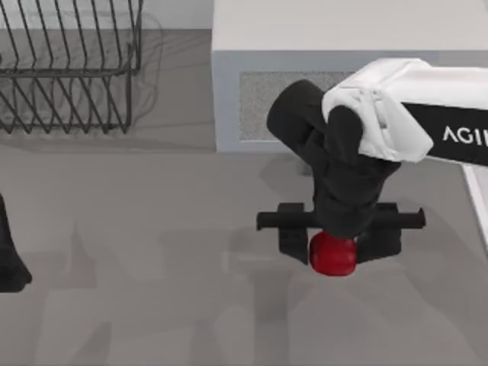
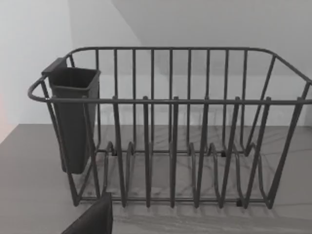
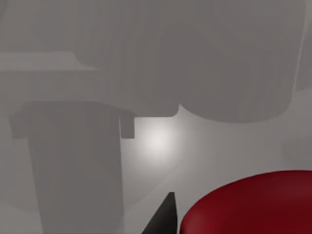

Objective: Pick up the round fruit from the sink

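The right gripper [image 1: 332, 245] is closed on the red fruit [image 1: 332, 254], its fingers flanking it.

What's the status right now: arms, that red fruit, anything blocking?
Right gripper closed on the round fruit, fingers either side. Left arm parked at table's left edge. Nothing blocking.

One round fruit [image 1: 332, 254], red and glossy, is counted in the right gripper. One wire dish rack [image 2: 170, 126] is recorded, with one dark cutlery cup [image 2: 73, 117] hung on its end. One pale box-shaped unit [image 1: 305, 53] is noted at the rear. Two arms are counted: the right gripper [image 1: 333, 244] holding the fruit, and the left arm [image 1: 9, 259] at the left edge.
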You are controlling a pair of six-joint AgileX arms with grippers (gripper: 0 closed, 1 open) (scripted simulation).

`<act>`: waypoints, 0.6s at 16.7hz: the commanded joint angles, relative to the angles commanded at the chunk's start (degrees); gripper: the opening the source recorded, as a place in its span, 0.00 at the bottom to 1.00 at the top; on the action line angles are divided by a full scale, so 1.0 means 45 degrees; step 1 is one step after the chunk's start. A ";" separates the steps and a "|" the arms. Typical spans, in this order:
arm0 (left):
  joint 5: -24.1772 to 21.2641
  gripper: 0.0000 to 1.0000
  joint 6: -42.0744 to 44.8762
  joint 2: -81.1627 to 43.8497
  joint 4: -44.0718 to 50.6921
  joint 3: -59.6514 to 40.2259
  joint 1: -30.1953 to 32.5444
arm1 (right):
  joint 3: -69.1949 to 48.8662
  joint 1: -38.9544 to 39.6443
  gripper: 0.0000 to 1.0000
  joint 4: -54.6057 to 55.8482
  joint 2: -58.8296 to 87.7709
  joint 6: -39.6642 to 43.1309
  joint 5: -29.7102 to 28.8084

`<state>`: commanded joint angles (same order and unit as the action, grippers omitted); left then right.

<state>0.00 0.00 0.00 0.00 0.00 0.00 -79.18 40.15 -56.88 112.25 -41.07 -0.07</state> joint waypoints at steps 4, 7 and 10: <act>0.0000 1.00 0.0000 0.0000 0.0000 0.0000 0.0000 | 0.0069 0.0002 0.00 0.0072 0.0014 -0.0002 -0.0001; 0.0000 1.00 0.0000 0.0000 0.0000 0.0000 0.0000 | 0.0069 0.0002 0.23 0.0072 0.0014 -0.0002 -0.0001; 0.0000 1.00 0.0000 0.0000 0.0000 0.0000 0.0000 | 0.0069 0.0002 0.45 0.0072 0.0014 -0.0002 -0.0001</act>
<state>0.00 0.00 0.00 0.00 0.00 0.00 -78.87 40.16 -56.55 112.31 -41.08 -0.07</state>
